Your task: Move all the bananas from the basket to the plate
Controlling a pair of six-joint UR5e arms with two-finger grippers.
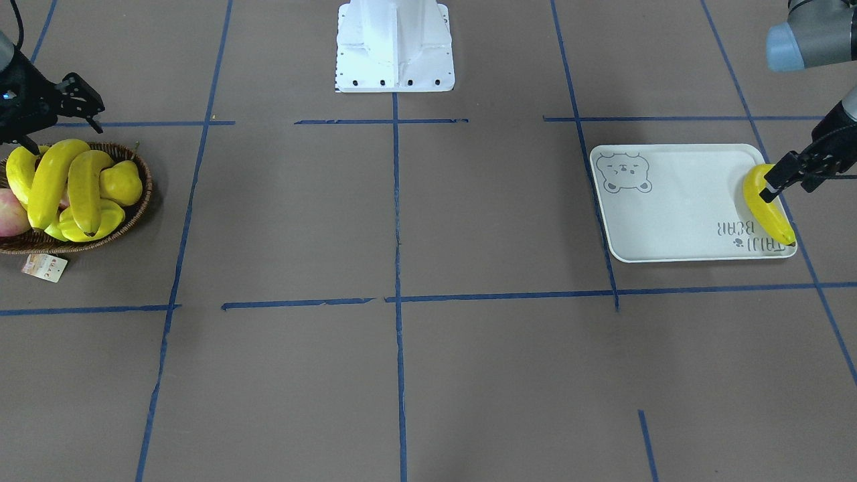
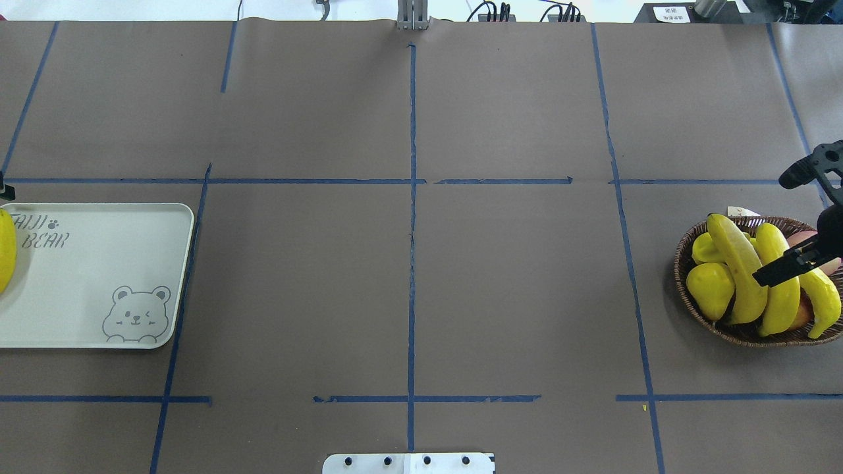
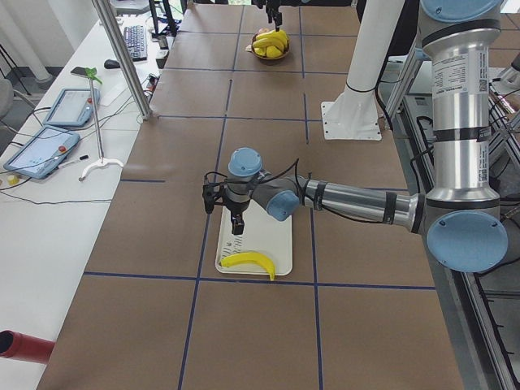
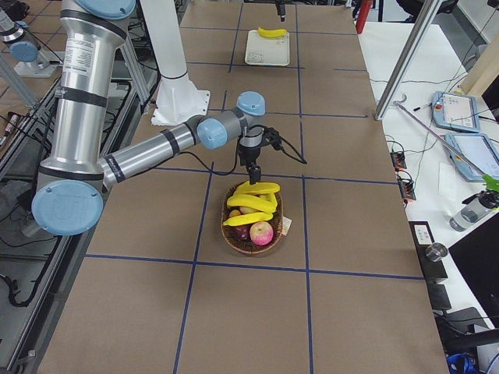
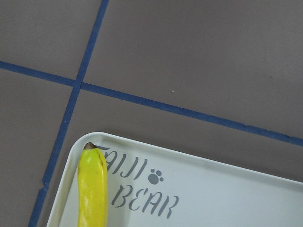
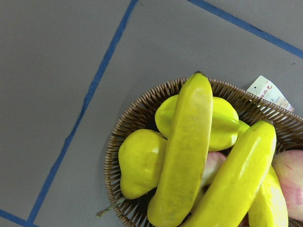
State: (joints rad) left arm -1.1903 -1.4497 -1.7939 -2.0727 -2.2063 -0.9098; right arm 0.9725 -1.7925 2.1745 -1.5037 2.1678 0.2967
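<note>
**Three bananas (image 2: 741,270) in the basket (image 2: 682,260), one on the plate (image 1: 669,214)**

Three bananas lie side by side across the top of the wicker basket, which stands at the robot's right end of the table. Under them and partly hidden are other fruits. A yellow pear-shaped fruit (image 2: 710,289) sits against the rim. A ridged starfruit (image 2: 703,247) lies beside it, below the first banana. Pink apple-like fruit (image 1: 10,213) shows at the far side of the pile. A small paper tag (image 1: 45,266) lies on the table just outside the basket.

The right gripper (image 2: 770,230) hangs over the basket with its two fingers spread wide and nothing between them. In the overhead view one finger crosses in front of the middle banana and the other points away over the rim. I cannot tell whether a finger touches the fruit.

The fourth banana (image 1: 768,215) lies flat on the plate at the robot's left end, well apart from the basket. It runs along the short edge next to the "TAIJI BEAR" lettering, and its dark tip is at the first letter. The left gripper (image 1: 789,189) is just above it, fingers apart and gripping nothing. From the left side view it is lifted off the banana.

The white robot base (image 1: 395,47) stands at the robot's edge of the table, about midway between basket and plate. Blue tape lines (image 1: 397,268) divide the brown cover into squares. A side table carries tablets (image 3: 41,154).
</note>
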